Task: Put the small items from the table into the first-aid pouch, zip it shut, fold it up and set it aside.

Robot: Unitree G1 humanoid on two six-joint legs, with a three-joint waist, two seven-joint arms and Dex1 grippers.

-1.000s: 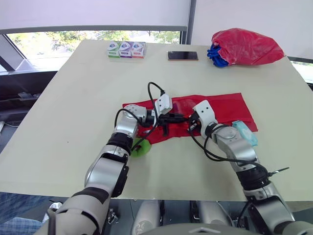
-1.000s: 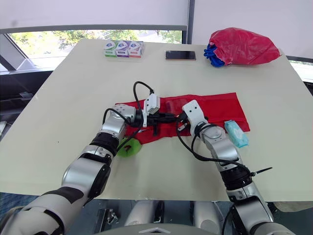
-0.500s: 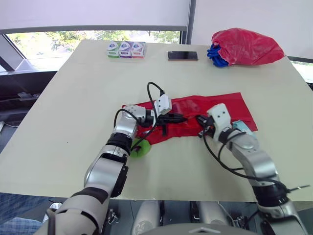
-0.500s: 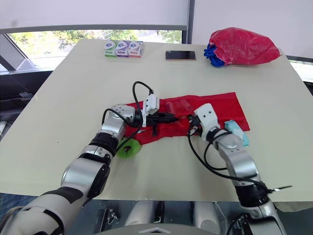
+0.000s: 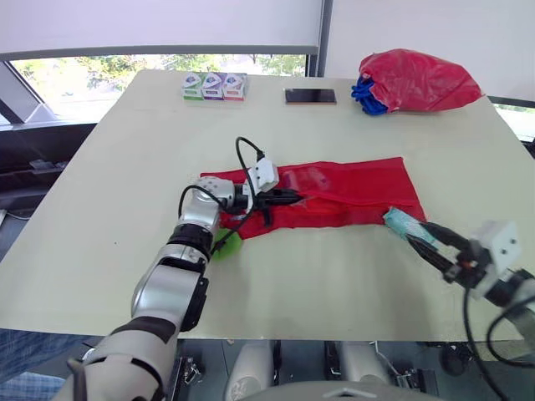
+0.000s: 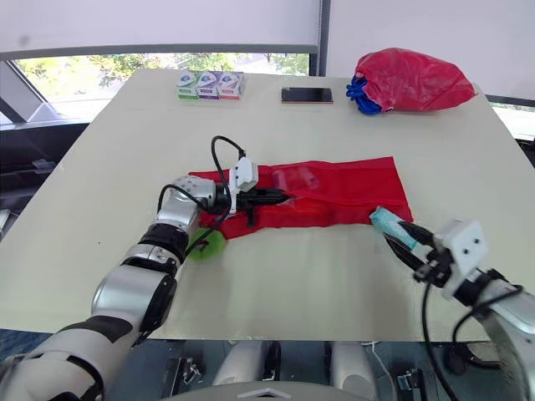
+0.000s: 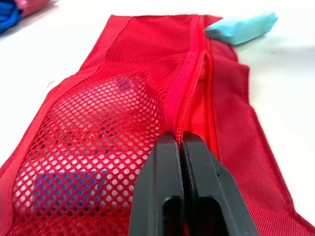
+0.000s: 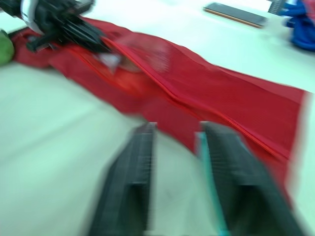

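The red first-aid pouch [image 5: 351, 188] lies flat across the middle of the table, with small items showing through its mesh side [image 7: 113, 113]. My left gripper [image 5: 292, 197] is shut on the pouch's zipper seam near its left end. A teal packet [image 5: 399, 222] lies on the table just off the pouch's right front corner. My right gripper [image 5: 420, 236] is at that packet with its fingers apart, and a teal edge shows along the inside of one finger [image 8: 224, 172]. A green round item [image 5: 226, 246] rests beside my left forearm.
Three small boxes [image 5: 215, 85], a phone [image 5: 310, 96] and a red bag with blue cloth [image 5: 418, 79] sit along the table's far side. The table's front edge [image 5: 334, 338] runs close beneath my right arm.
My right arm has swung from the pouch's middle out to the right, past its right end, and its fingers have come apart. The left gripper keeps its hold. The camera has shifted slightly.
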